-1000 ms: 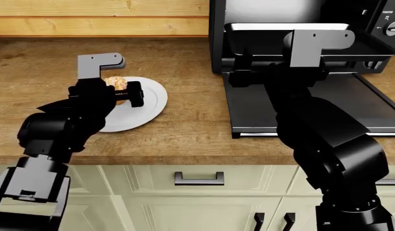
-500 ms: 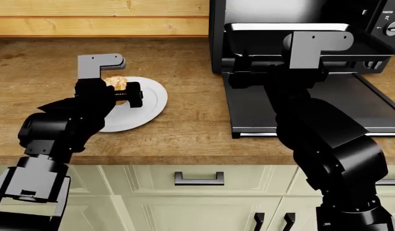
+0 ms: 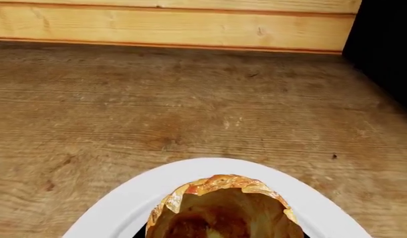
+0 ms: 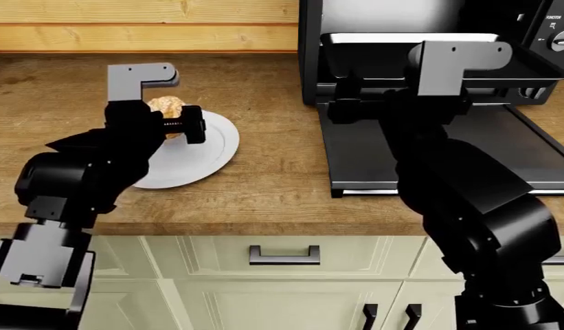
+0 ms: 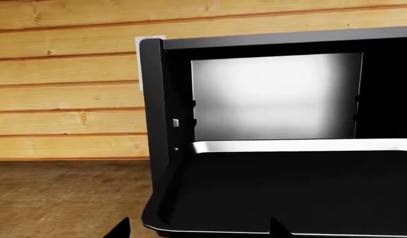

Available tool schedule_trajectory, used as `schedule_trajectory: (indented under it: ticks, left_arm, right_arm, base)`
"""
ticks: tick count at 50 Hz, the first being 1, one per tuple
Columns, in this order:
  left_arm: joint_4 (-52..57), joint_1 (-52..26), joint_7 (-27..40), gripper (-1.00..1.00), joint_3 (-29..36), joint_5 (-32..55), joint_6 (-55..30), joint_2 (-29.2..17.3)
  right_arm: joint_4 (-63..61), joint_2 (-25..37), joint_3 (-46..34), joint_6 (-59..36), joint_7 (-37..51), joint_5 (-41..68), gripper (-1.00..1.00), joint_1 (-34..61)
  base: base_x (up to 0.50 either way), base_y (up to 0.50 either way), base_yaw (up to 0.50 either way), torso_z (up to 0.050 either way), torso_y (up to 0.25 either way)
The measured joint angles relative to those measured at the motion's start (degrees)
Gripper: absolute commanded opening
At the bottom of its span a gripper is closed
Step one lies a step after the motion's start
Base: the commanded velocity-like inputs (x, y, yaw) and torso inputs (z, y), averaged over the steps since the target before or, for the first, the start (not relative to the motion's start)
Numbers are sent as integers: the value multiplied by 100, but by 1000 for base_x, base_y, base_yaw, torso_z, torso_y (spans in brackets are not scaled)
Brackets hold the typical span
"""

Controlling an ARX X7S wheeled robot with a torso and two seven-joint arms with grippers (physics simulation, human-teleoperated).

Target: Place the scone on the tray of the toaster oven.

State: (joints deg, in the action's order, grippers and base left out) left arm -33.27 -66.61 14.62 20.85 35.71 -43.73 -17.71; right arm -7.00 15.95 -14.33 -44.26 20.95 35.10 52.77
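The scone (image 4: 166, 106) sat clamped between the left jaws (image 4: 168, 125), lifted just clear of the plate (image 4: 208, 148) on the table (image 4: 263, 137). The right jaws' state could not be told. The carry was starting; next, swing right toward the tray (image 5: 289, 188) in the oven (image 4: 319, 41).

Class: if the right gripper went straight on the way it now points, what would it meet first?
Most likely the tray, pulled out of the toaster oven right in front of the right gripper. Its fingers barely show, so the exact height is uncertain.
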Motion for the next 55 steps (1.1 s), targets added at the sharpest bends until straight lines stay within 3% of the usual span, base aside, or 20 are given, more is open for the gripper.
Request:
schedule_trajectory:
  ticks: [23, 37, 46, 55]
  left_arm:
    - [498, -488, -128, -100, 134, 207, -381, 148]
    - [-2738, -1933, -1665, -100, 366, -360, 1393, 1195]
    - [-3592, -2313, -2133, -100, 314, -542, 1838, 1526]
    - [-3934, -2514, -2315, -100, 876, 42, 2095, 1670]
  right_arm:
    - [-141, 19, 21, -58, 69, 128, 100, 37]
    - [-318, 77, 118, -144, 153, 272, 100, -9]
    - [-399, 89, 149, -178, 193, 344, 100, -17]
    - [-425, 91, 156, -181, 212, 385, 100, 3]
  base:
    - [0, 0, 0, 0, 0]
    - [0, 0, 0, 0, 0]
    - [0, 0, 0, 0, 0]
    - [0, 0, 0, 0, 2]
